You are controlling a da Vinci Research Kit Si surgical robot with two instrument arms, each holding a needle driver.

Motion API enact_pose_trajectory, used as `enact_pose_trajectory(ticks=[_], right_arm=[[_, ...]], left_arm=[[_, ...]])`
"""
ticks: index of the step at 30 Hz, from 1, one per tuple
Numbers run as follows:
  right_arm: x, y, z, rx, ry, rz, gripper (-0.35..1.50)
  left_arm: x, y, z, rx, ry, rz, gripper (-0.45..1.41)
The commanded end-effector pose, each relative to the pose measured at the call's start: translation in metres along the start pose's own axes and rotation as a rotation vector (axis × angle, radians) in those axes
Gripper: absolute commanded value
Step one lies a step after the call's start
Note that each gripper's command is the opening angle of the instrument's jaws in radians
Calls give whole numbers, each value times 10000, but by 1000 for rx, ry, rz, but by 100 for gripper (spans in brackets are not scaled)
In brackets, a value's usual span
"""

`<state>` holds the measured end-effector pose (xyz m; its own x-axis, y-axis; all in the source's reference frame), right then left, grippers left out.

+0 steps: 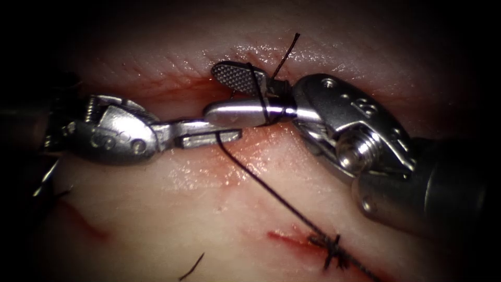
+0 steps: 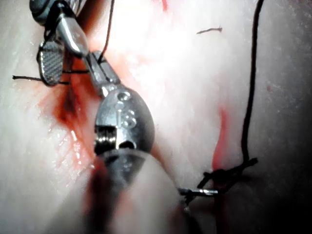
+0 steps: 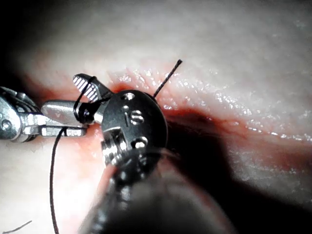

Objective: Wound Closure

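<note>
- Tools: two. Right tool [image 1: 229, 96] jaws wide, thread [image 1: 276, 196] wrapped around them; left tool [image 1: 214, 133] clamps the thread.
- Knot [image 1: 331, 248]: one; thread runs diagonally up-left from it.
- Needle: cannot tell.

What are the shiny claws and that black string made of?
The right tool and left tool look like polished metal: bright glints, and a grid-textured face on one open right finger. The thread looks like dark, matte braided fibre, fuzzy at its knot.

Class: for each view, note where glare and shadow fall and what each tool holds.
Endoscope view: dark edges, glare on the right tool, jaws open, thread wound round them, gripping nothing. Left wrist view: light bleaches the tissue; left tool shut on the thread. Right wrist view: shadow beside the right tool.
</note>
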<state>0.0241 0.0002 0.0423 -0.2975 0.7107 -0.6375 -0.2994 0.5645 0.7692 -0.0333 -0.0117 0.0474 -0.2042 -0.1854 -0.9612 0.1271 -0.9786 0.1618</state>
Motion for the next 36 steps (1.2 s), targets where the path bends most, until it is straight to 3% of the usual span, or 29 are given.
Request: enact_pose_trajectory(ticks=[1, 10, 16, 26, 36], right_arm=[[-2, 6, 10, -10, 5, -2, 79], [-4, 21, 5, -110, -7, -16, 73], [0, 27, 0, -121, -7, -17, 66], [-10, 27, 4, -129, -22, -29, 61], [-15, 20, -6, -148, -46, -53, 63]], left_arm=[[-3, 1, 6, 0, 1, 1, -45], [22, 12, 11, -16, -29, 29, -45], [31, 19, 11, -36, -38, 41, -45], [48, 21, 29, -100, -81, 170, -45], [45, -11, 30, -76, -101, 157, -45]])
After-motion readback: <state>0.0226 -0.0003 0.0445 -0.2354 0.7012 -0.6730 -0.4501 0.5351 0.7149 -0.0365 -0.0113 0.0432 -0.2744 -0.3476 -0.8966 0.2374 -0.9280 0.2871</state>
